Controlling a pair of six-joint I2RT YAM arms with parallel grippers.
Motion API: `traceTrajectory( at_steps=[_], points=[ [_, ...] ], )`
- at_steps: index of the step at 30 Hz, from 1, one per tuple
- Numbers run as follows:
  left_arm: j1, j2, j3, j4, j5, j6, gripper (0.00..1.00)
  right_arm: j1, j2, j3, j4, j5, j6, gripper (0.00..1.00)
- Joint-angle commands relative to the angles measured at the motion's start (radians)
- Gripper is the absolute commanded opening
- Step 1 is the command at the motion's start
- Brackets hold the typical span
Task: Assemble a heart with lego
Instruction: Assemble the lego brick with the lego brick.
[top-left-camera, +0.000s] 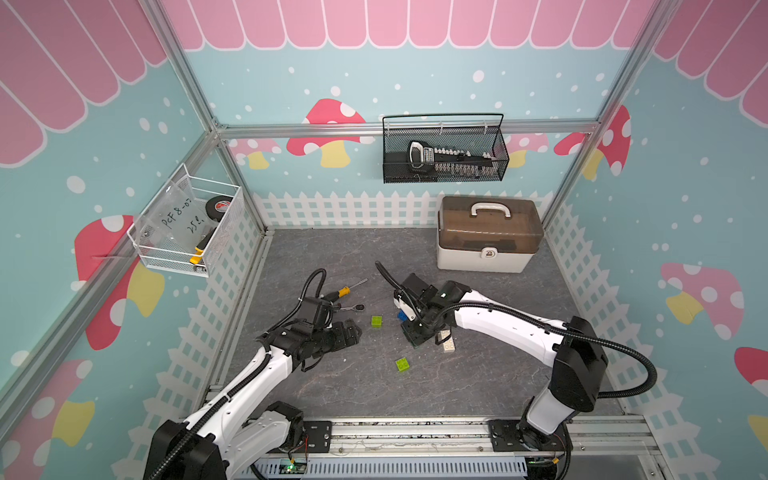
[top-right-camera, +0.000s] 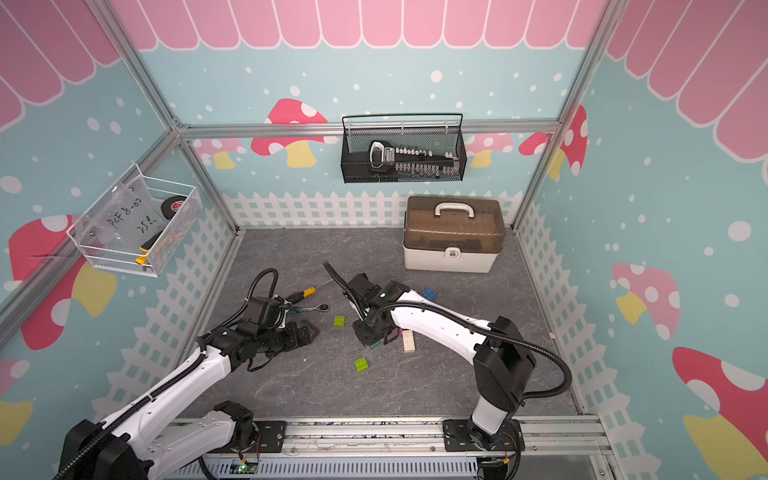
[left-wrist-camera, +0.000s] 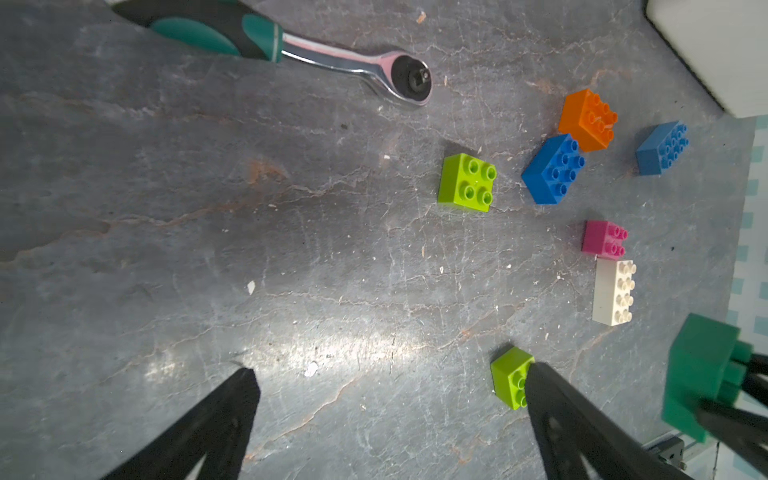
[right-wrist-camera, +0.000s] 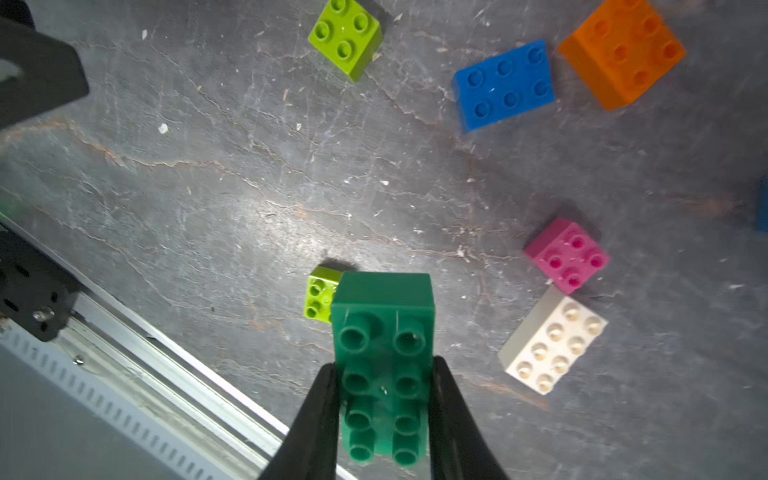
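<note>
Gripper on the right (right-wrist-camera: 384, 374) pinches one green brick (right-wrist-camera: 382, 299), left gripper (left-wrist-camera: 390, 370) spread; two lime bricks (left-wrist-camera: 467, 183) (left-wrist-camera: 507, 374) loose.

Teal mushroom-print walls (top-left-camera: 415, 83), pink scallop trim (top-left-camera: 374, 25); grey stone-look floor (top-left-camera: 332, 395) (cracked veining); white picket border (top-left-camera: 353, 212).

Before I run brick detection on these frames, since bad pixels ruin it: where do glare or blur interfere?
Left wrist view: a white glare band washes out the table mid-frame, and the dark green brick at the edge is blurred. Right wrist view: milder glare, the orange brick is soft. Both top views: even light, no glare, but a lime brick is tiny.
</note>
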Motion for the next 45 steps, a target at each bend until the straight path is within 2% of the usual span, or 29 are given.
traceTrajectory(
  at_steps=[1, 10, 36, 45],
  points=[
    [0.007, -0.046, -0.046, 0.0, -0.02, -0.076, 0.99, 0.04, 0.082, 0.033, -0.053, 0.011, 0.185, 0.22],
    [0.006, -0.081, -0.082, 0.011, -0.003, -0.083, 0.99, 0.125, 0.157, 0.028, 0.0, 0.018, 0.296, 0.21],
    [-0.009, -0.076, -0.086, 0.02, 0.001, -0.078, 1.0, 0.135, 0.187, -0.046, 0.043, 0.009, 0.339, 0.2],
    [-0.01, -0.078, -0.09, 0.021, 0.005, -0.081, 0.99, 0.123, 0.25, -0.038, 0.012, 0.001, 0.358, 0.19]
  ],
)
